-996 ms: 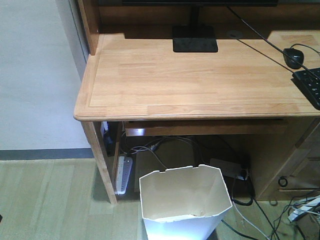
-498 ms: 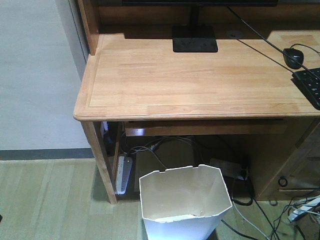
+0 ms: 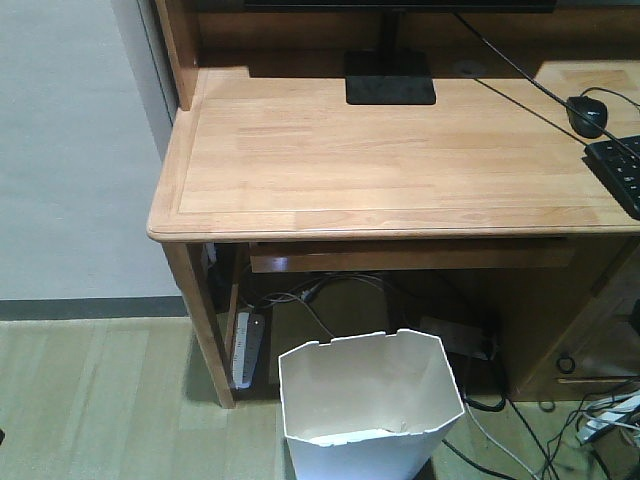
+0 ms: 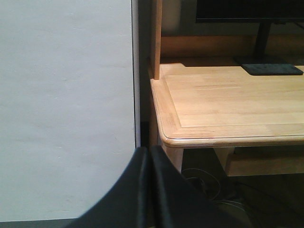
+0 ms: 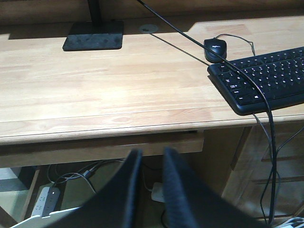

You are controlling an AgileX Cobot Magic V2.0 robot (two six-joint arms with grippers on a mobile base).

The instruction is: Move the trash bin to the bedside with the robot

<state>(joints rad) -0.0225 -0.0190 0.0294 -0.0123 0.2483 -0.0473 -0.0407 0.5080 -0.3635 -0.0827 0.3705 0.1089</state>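
Note:
The white trash bin [image 3: 370, 405] stands on the floor just in front of the wooden desk, its faceted rim up and its cream inside empty. Its rim corner also shows at the bottom left of the right wrist view [image 5: 45, 219]. My left gripper [image 4: 146, 149] is shut and empty, pointing at the desk's left front corner beside the wall. My right gripper [image 5: 151, 153] is open with a narrow gap and empty, above and right of the bin's rim, facing the desk's front edge. Only a dark bit of my right arm shows in the front view, at the right edge. The bed is out of view.
The light wooden desk [image 3: 390, 150] carries a monitor stand [image 3: 390, 78], a mouse [image 3: 588, 116] and a keyboard [image 3: 620, 170]. A power strip [image 3: 247, 345] and tangled cables [image 3: 500, 400] lie under it. A grey wall [image 3: 70, 150] is at the left.
A dark bit of my right arm has come in at the right edge of the front view; the bright glow on the bin's front has dimmed.

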